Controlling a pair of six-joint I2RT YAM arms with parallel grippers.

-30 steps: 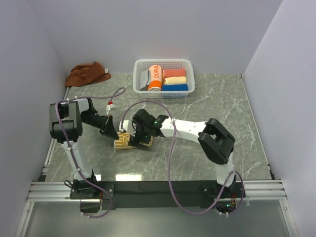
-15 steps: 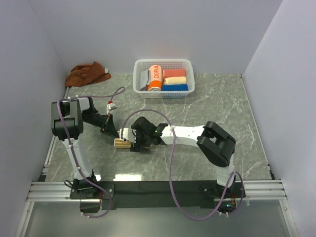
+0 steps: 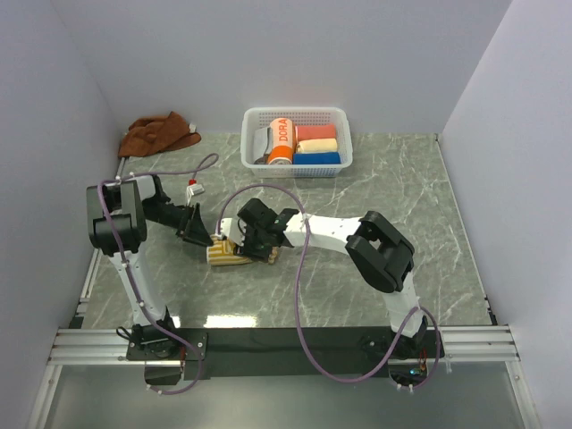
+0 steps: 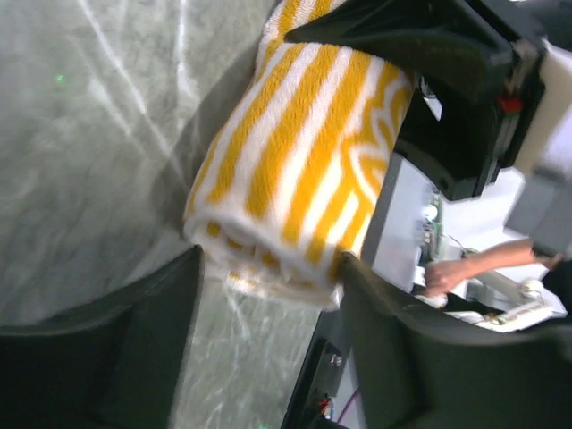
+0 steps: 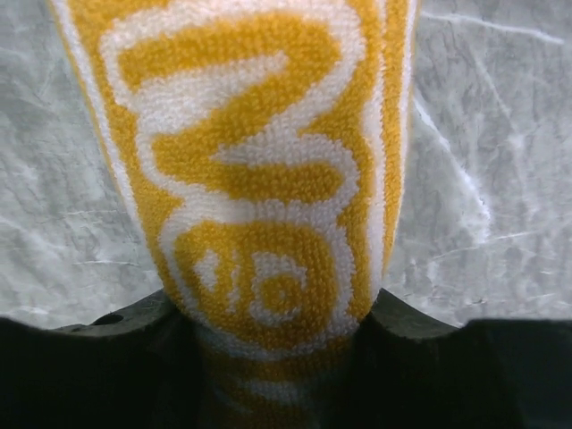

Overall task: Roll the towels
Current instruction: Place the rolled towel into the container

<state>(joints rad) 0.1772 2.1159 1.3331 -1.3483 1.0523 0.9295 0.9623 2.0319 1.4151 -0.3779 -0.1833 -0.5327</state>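
The cream-yellow towel with orange stripes (image 3: 225, 257) lies rolled up on the table between the two arms. My right gripper (image 3: 254, 247) comes down on it from above. Close up, its fingers (image 5: 407, 335) press both sides of the roll (image 5: 268, 179), so it is shut on it. My left gripper (image 3: 205, 239) is at the roll's left end and stands open. Its fingers (image 4: 134, 349) flank that end of the roll (image 4: 295, 152), the right one touching it. The rust-brown towel (image 3: 159, 134) lies crumpled at the back left corner.
A white basket (image 3: 295, 111) at the back centre holds the orange DORA roll (image 3: 281, 141) and small red, yellow and blue rolls. The walls stand close on the left and at the back. A small white camera sits on the left arm's wrist.
My left gripper has opened at the roll's end. My right gripper has come back over the roll and closed on it.
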